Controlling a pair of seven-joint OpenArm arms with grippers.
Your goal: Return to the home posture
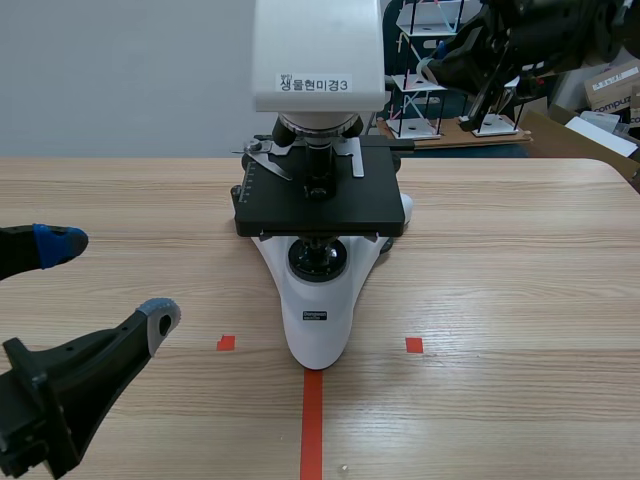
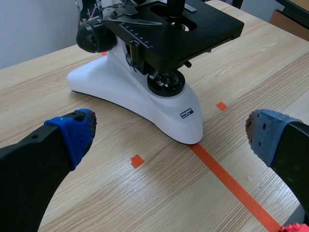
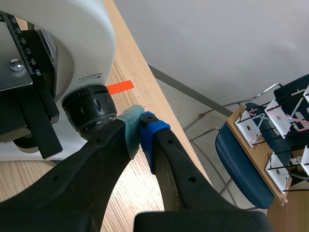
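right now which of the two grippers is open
The left gripper: its fingers stand wide apart, before the microscope. The right gripper is shut, pads together, beside the focus knob.

White microscope [image 1: 315,335], black stage [image 1: 330,208], blue dotted pads [image 2: 73,133]

Microscope [image 1: 316,320] mid table [image 1: 520,300], knob [image 3: 91,108] beside right tool [image 3: 141,126], flanks open

scene: frontal on microscope [image 1: 318,200] | left wrist: near, down at its base [image 2: 120,92] | right wrist: clear of its knob [image 3: 91,113]
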